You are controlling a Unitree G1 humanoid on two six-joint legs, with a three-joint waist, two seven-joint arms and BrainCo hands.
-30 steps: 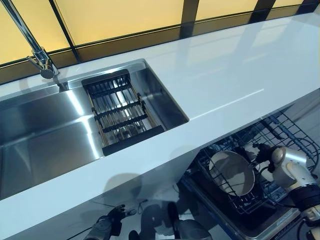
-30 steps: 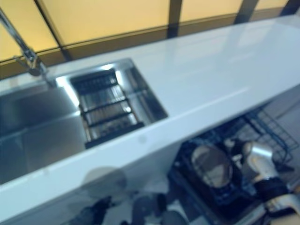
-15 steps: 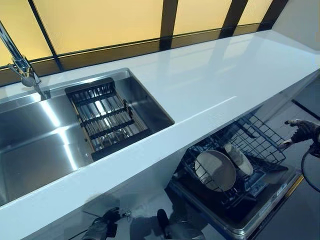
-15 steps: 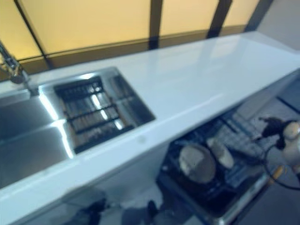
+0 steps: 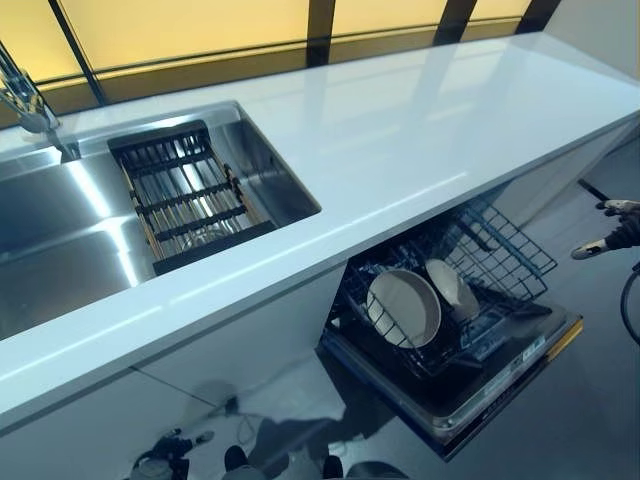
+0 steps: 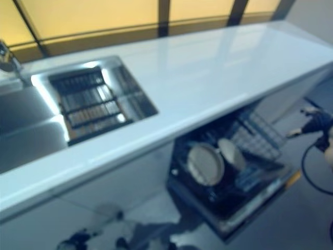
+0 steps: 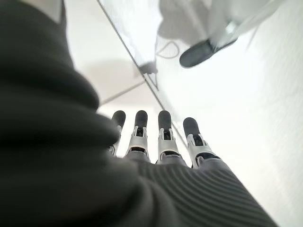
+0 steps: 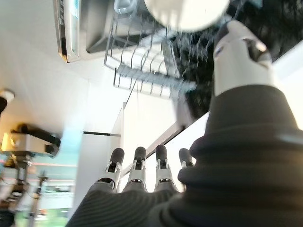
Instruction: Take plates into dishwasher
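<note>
Two pale round plates stand on edge in the dishwasher's pulled-out wire rack (image 5: pixel 510 250) below the counter: a large plate (image 5: pixel 403 307) and a smaller plate (image 5: pixel 452 288) just to its right. My right hand (image 5: pixel 610 235) is open and empty at the far right, clear of the rack. In the right wrist view its fingers (image 8: pixel 137 165) are straight, and a plate (image 8: pixel 184 14) and the rack (image 8: pixel 142 61) show past them. My left hand (image 5: pixel 160 465) hangs low at the lower left, open and empty, its fingers (image 7: pixel 163 132) straight over the floor.
A white counter (image 5: pixel 420 140) runs across the view above the dishwasher. A steel sink (image 5: pixel 60 230) with a dark drying rack (image 5: pixel 185 195) and a tap (image 5: pixel 25 100) is at the left. The open dishwasher door (image 5: pixel 500 375) juts out over the floor.
My right hand has drawn back from the plates in the rack to the far right and holds nothing. The camera has moved, so the whole scene has shifted left.
</note>
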